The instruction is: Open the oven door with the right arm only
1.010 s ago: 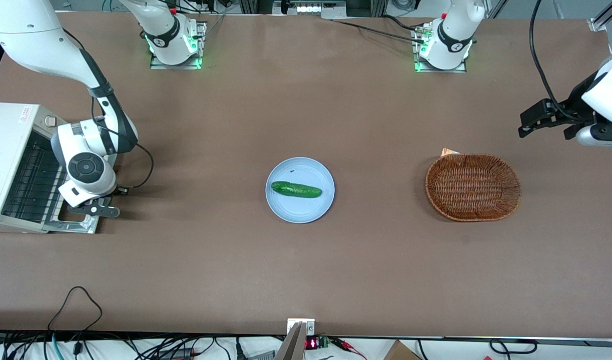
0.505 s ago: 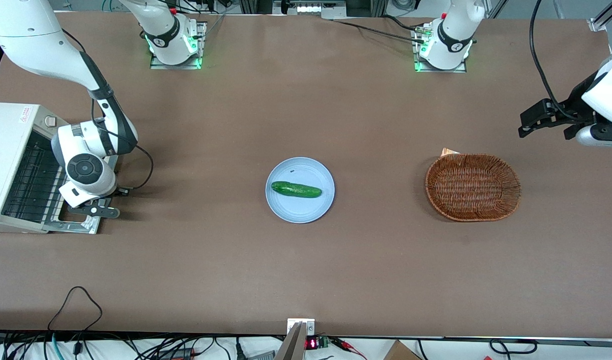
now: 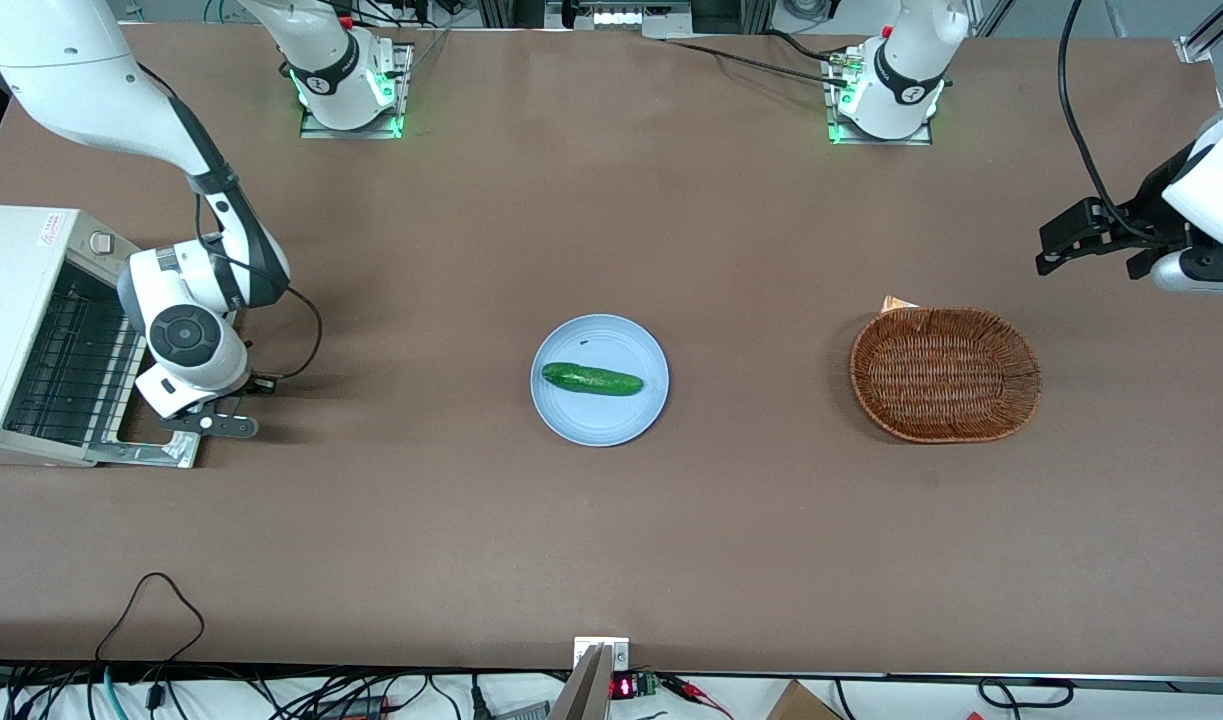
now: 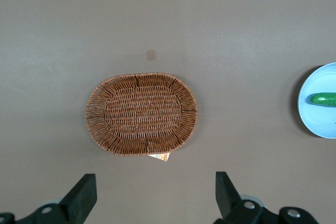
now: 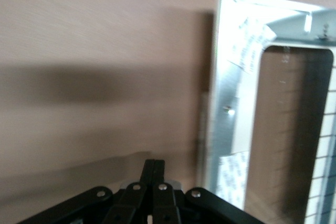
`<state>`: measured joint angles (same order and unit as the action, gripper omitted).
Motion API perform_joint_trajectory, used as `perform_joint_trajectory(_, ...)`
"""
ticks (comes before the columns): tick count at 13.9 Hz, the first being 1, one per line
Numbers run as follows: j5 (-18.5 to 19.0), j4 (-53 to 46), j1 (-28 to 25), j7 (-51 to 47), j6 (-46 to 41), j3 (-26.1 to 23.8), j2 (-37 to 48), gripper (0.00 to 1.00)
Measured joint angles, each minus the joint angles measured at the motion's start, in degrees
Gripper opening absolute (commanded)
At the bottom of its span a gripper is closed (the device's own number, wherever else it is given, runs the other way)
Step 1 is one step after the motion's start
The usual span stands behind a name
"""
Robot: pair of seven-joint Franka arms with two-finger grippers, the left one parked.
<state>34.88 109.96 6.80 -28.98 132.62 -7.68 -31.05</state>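
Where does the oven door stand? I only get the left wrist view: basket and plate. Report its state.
Observer: The door lies folded down flat on the table in front of the oven, fully open, and the rack inside shows.
Operator: Now give me the gripper.
Observer: The gripper is low over the table beside the door's free edge. It is apart from the door, with its fingers shut on nothing.
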Motion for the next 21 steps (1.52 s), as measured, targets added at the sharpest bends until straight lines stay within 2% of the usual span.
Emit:
perform_joint_trajectory(3, -7.85, -0.47, -1.64, 1.22, -1.16, -1.30, 4.04, 0.00)
perform_joint_trajectory(6, -18.06, -0.73, -3.21, 5.57, -4.20, -1.48, 9.71, 0.00)
perform_joint_trajectory(9, -27.55, -1.20, -3.70, 10.14, -9.98, -1.50, 16.23, 0.00)
perform_joint_trajectory(11, -31.85, -2.10, -3.81, 11.65, -14.84, -1.51, 20.57, 0.01)
perform_joint_trajectory(17, -34.84, -10.44, -3.94, 11.85, -30.57, -1.94, 26.29, 0.04)
perform_joint_trajectory(20, -34.92, -12.65, -3.94, 11.85, -33.40, -1.97, 26.70, 0.15)
perform_joint_trajectory(21, -34.93, -13.12, -3.94, 11.85, -34.18, -1.97, 26.75, 0.24)
